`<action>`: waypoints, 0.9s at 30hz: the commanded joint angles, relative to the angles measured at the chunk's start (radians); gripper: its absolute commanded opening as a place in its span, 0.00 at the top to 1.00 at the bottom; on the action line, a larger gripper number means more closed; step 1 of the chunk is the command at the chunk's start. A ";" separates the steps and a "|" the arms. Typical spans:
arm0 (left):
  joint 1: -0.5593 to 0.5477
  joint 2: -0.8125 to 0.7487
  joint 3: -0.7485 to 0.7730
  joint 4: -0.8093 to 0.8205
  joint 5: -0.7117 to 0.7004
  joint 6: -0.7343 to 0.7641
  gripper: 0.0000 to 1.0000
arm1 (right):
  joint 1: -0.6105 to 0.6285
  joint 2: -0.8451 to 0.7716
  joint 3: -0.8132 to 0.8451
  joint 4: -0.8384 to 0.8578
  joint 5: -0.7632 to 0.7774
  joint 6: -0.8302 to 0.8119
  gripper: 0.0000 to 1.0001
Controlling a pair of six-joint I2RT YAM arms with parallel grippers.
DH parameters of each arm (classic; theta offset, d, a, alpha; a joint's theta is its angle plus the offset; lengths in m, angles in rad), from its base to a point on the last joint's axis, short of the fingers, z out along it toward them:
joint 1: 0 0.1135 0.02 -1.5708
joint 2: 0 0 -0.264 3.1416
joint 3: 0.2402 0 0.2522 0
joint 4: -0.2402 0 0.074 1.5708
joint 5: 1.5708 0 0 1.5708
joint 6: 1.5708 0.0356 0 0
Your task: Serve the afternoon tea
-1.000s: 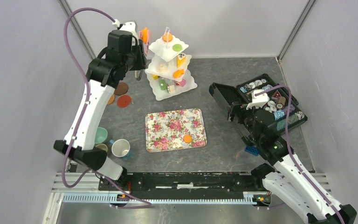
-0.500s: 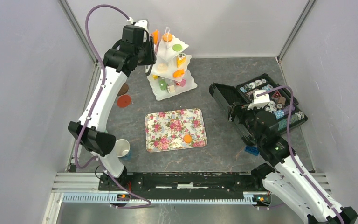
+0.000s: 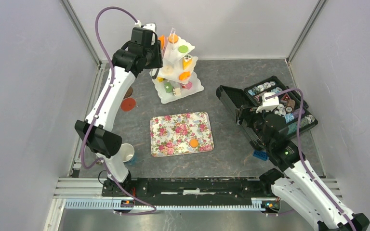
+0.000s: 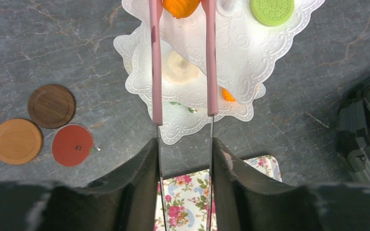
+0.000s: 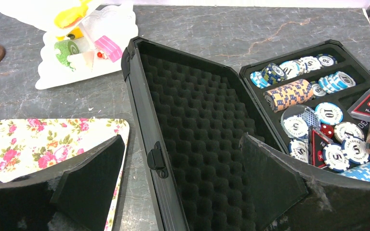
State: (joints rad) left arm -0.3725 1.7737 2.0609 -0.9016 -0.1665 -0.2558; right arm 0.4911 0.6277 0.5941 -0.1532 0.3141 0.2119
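Observation:
A white three-tier stand [image 3: 176,72] holds several toy cakes and biscuits. My left gripper [image 3: 153,48] is shut on pink-tipped metal tongs [image 4: 156,72], seen in the left wrist view between its fingers [image 4: 184,144]. The tong arms straddle an orange cake [image 4: 180,7] on the top tier, beside a green biscuit [image 4: 271,9]. Whether they touch it I cannot tell. A floral tray [image 3: 173,130] carries one orange biscuit [image 3: 193,142]. Brown [image 4: 51,106], tan [image 4: 17,141] and red [image 4: 72,145] saucers lie left of the stand. My right gripper [image 5: 180,139] is open and empty.
An open black case [image 3: 279,108] of patterned discs sits at the right, its foam lid [image 5: 192,110] under my right gripper. A blue brick [image 3: 259,155] lies near it. A white cup [image 3: 125,152] stands by the left arm's base.
My left arm has swung right with the tongs, from beside the stand to over its top tier. The right arm has barely moved.

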 commanded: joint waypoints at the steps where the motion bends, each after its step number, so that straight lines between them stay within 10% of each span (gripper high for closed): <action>1: 0.005 -0.045 -0.002 0.054 -0.020 -0.023 0.49 | 0.004 0.006 0.038 0.018 -0.007 0.003 0.02; 14: 0.006 -0.201 -0.047 0.042 -0.026 -0.025 0.42 | 0.004 0.015 0.025 0.028 -0.014 0.012 0.02; 27: 0.005 -0.675 -0.564 0.083 0.157 0.025 0.38 | 0.005 0.038 -0.002 0.071 -0.027 0.017 0.02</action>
State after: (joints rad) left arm -0.3710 1.1828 1.5974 -0.8661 -0.1547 -0.2562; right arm 0.4911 0.6491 0.5922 -0.1432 0.3054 0.2192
